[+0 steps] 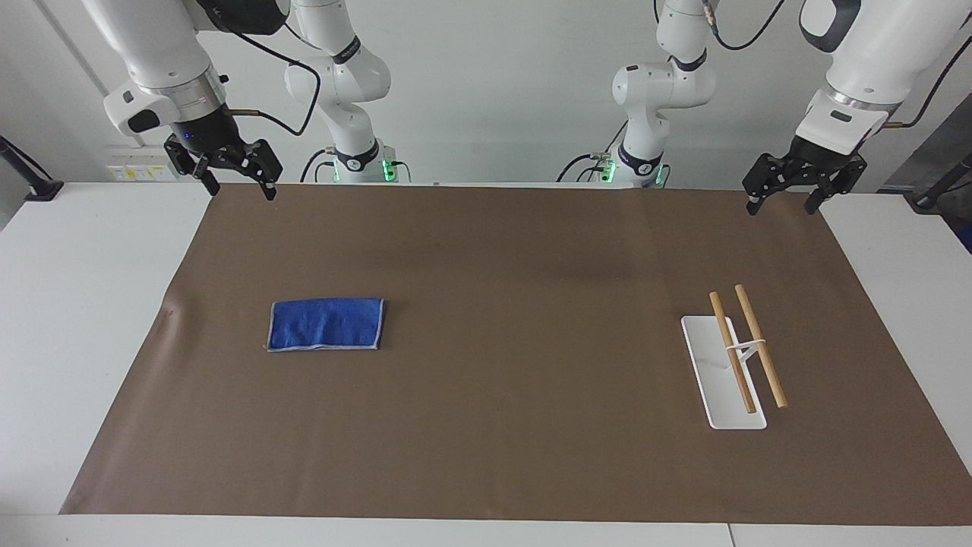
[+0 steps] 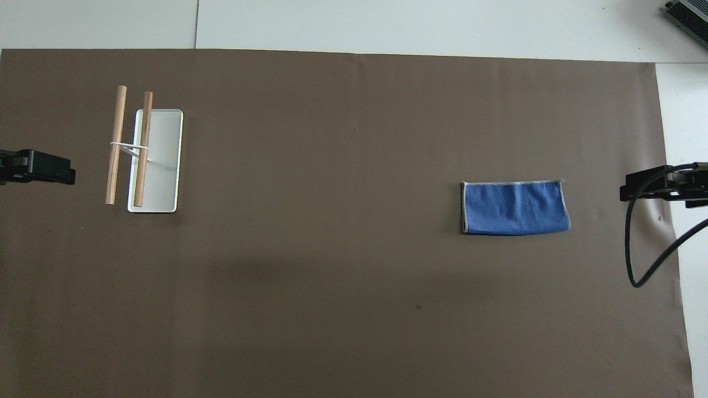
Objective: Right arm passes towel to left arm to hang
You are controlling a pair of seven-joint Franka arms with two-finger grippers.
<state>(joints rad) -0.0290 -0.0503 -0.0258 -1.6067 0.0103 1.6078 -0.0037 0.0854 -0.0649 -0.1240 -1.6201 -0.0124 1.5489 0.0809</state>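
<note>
From the facing view first: I'm looking at the towel lying flat on the brown mat, toward the right arm's end of the table, its long side running along the table from one arm's end to the other. My right gripper is hanging in the air over the mat's edge at its own end, fingers spread and holding nothing. The towel is about as far from the robots as the spot that gripper hangs over, and well apart from it. The left gripper is waiting high beside the rack at its own end, fingers spread and empty too. The towel rack, two wooden bars on a white base, is standing at the left arm's end.

Switching to the overhead view: the towel is sitting near the right gripper, which is only peeking in at the frame edge; the left gripper is peeking in just beside the rack. So I'm judging the right arm the one for the pickup, coming down across the towel's short side.
</note>
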